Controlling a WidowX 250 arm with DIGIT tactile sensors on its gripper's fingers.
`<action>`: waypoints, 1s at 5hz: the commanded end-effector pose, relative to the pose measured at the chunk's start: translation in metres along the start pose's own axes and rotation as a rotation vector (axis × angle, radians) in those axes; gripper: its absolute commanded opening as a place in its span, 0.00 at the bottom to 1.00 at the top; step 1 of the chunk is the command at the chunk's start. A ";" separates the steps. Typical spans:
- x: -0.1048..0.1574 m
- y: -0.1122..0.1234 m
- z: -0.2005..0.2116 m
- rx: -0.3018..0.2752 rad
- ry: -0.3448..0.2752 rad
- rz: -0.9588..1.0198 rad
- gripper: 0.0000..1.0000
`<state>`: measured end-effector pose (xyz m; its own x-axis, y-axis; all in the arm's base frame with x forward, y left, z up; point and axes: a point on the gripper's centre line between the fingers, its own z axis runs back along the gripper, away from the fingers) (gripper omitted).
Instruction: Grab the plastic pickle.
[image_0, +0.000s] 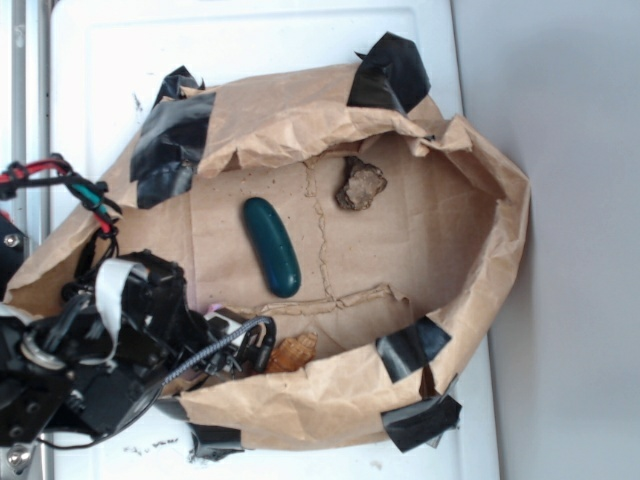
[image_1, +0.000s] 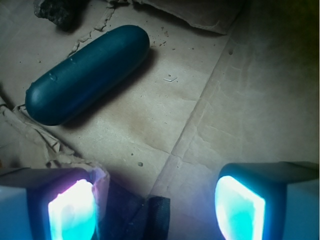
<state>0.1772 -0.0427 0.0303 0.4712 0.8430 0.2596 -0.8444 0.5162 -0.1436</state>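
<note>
Here claw (image_1: 156, 202) spread wide, empty; pickle (image_1: 87, 74) apart.

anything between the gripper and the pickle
Nothing visible. In the wrist view the pickle lies on bare paper ahead and left of the open gripper, with no object in between. The brown lump sits off to the pickle's far side.

Bright washed-out exterior view, dim wrist view, glowing overexposed cyan pads (image_1: 75, 212), soft shadows
</note>
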 end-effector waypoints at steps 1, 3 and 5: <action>-0.008 0.005 0.004 -0.013 0.005 0.041 1.00; -0.008 0.005 0.004 -0.013 0.005 0.041 1.00; 0.042 0.002 0.024 -0.148 0.237 0.145 1.00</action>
<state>0.1920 -0.0159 0.0602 0.4280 0.9036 -0.0175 -0.8692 0.4063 -0.2818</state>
